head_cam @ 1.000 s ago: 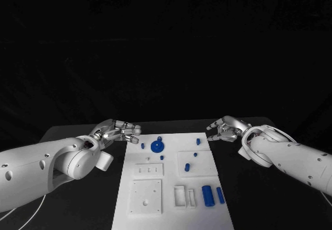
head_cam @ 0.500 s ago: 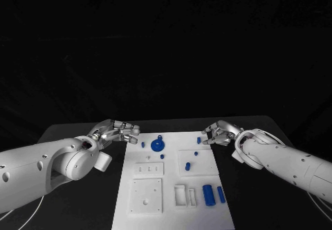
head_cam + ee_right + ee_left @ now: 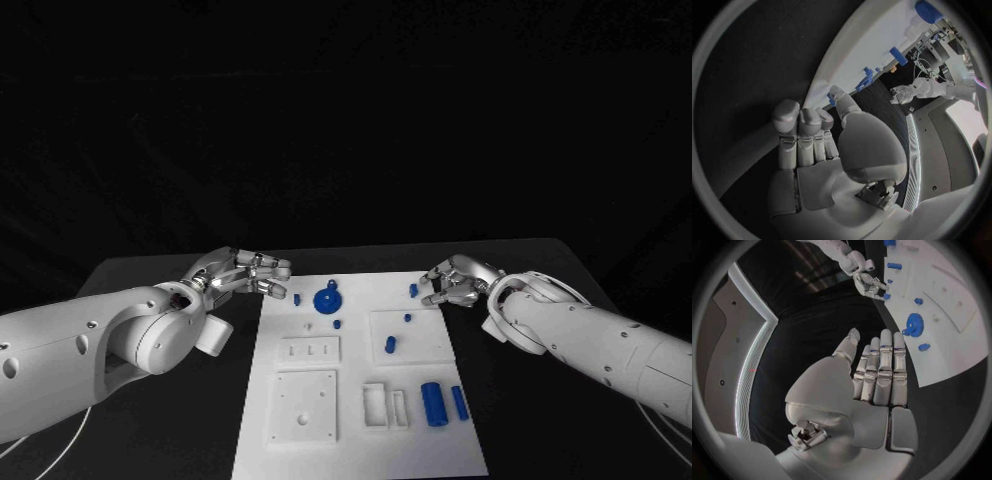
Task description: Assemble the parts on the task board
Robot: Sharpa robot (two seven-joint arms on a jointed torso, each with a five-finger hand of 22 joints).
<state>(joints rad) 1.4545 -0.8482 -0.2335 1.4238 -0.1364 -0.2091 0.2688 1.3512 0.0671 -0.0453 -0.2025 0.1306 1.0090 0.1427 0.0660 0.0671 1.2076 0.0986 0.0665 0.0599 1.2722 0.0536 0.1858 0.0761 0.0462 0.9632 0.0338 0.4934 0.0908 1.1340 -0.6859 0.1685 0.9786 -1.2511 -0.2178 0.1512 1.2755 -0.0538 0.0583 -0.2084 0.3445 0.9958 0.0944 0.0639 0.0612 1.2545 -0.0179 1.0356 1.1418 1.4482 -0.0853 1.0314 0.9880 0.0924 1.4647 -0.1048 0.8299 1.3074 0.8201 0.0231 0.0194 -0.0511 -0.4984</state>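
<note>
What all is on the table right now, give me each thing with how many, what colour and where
Table: one, black, under everything.
Task board: one, white, lengthwise in the middle of the table.
Round part: one, blue, far end of the board, nearer the left hand.
Small parts at the far end: several, blue, scattered around the round part and on the raised plate beside it.
Cylinder parts: two, blue, side by side at the near right of the board.
Left hand: one, silver, holding nothing, just off the board's far left corner.
Right hand: one, silver, at the board's far right corner, fingertips close to a small blue part; contact unclear.
</note>
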